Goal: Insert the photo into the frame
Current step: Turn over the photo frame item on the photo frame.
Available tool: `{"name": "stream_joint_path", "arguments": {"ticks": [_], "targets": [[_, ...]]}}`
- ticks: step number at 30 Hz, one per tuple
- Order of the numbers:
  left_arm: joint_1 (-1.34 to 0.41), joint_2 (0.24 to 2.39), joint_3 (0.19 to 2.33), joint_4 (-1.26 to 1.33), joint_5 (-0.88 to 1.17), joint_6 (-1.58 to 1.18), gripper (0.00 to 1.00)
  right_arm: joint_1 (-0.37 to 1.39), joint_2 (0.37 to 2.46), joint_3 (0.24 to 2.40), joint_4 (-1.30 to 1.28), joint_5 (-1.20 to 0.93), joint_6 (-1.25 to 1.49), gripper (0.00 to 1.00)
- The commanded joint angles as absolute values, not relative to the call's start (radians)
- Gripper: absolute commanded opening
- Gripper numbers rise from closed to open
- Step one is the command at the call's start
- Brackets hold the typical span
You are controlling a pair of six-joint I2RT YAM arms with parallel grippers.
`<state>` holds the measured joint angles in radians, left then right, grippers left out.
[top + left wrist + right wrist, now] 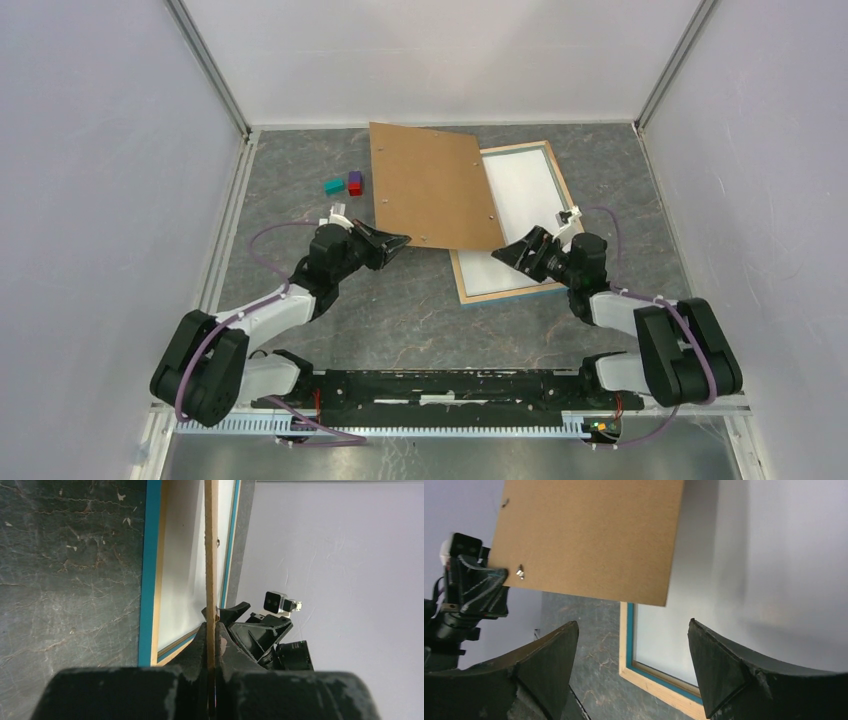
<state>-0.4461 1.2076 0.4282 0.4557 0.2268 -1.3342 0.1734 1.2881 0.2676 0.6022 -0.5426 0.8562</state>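
From where I stand the job looks about halfway at best. The frame lies flat on the surface, right of centre, its blue-edged rim around a blank white panel. The left claw is clamped tight on the near corner of the brown backing board, holding it tilted up over the frame's left side. The right claw hangs over the frame's near part, fingers spread wide with nothing between them. As for the photo, I see no balloon print anywhere. The white panel may be its back lying in the frame, or only the glazing; I cannot tell which. If it is in, the board has to go down and be fastened; if not, the print comes first. The board hides the frame's left part
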Motion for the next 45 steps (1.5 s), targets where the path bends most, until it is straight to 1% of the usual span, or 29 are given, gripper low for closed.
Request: {"name": "stream_joint_path", "arguments": {"ticks": [1, 4, 7, 9, 10, 13, 16, 24, 30, 33, 34, 35, 36, 37, 38, 39, 42, 43, 45], "targets": [[-0.450, 1.243, 0.413, 0.588, 0.314, -1.397, 0.02, 0.168, 1.366, 0.271, 0.915, -0.617, 0.968, 0.83], [-0.451, 1.257, 0.399, 0.600, 0.320, -1.428, 0.02, 0.168, 1.446, 0.226, 1.186, -0.601, 1.099, 0.73], [-0.451, 1.267, 0.403, 0.601, 0.338, -1.432, 0.02, 0.167, 1.531, 0.169, 1.464, -0.525, 1.256, 0.69], [-0.451, 1.266, 0.405, 0.598, 0.338, -1.430, 0.02, 0.169, 1.604, 0.154, 1.613, -0.496, 1.339, 0.64], [-0.451, 1.267, 0.405, 0.595, 0.339, -1.429, 0.02, 0.172, 1.649, 0.155, 1.683, -0.489, 1.379, 0.61], [-0.453, 1.270, 0.397, 0.593, 0.339, -1.429, 0.02, 0.173, 1.747, 0.170, 1.842, -0.477, 1.470, 0.57], [-0.454, 1.271, 0.383, 0.596, 0.339, -1.435, 0.02, 0.181, 1.792, 0.191, 1.858, -0.459, 1.492, 0.53], [-0.474, 1.268, 0.379, 0.591, 0.355, -1.440, 0.02, 0.223, 1.756, 0.222, 1.712, -0.348, 1.420, 0.49], [-0.489, 1.250, 0.383, 0.577, 0.371, -1.437, 0.02, 0.247, 1.735, 0.217, 1.693, -0.248, 1.418, 0.34], [-0.492, 1.220, 0.378, 0.544, 0.373, -1.426, 0.02, 0.256, 1.692, 0.213, 1.628, -0.202, 1.384, 0.29], [-0.492, 1.204, 0.374, 0.529, 0.372, -1.423, 0.02, 0.261, 1.677, 0.202, 1.604, -0.182, 1.386, 0.24], [-0.492, 1.185, 0.371, 0.512, 0.371, -1.416, 0.02, 0.265, 1.658, 0.180, 1.616, -0.153, 1.390, 0.06], [-0.492, 1.169, 0.371, 0.485, 0.371, -1.408, 0.02, 0.266, 1.640, 0.159, 1.637, -0.133, 1.388, 0.00], [-0.492, 1.150, 0.372, 0.457, 0.372, -1.397, 0.04, 0.265, 1.608, 0.137, 1.640, -0.116, 1.376, 0.00], [-0.491, 1.133, 0.374, 0.416, 0.373, -1.386, 0.10, 0.265, 1.573, 0.123, 1.616, -0.105, 1.362, 0.00], [-0.492, 1.109, 0.376, 0.378, 0.373, -1.370, 0.19, 0.264, 1.530, 0.111, 1.580, -0.091, 1.341, 0.00], [-0.489, 1.034, 0.382, 0.238, 0.354, -1.320, 0.62, 0.253, 1.422, 0.096, 1.471, -0.083, 1.273, 0.00], [-0.489, 1.006, 0.383, 0.184, 0.345, -1.302, 0.72, 0.248, 1.399, 0.092, 1.442, -0.088, 1.255, 0.00], [-0.488, 0.951, 0.383, 0.090, 0.325, -1.268, 0.86, 0.229, 1.370, 0.083, 1.432, -0.114, 1.226, 0.00]]}}
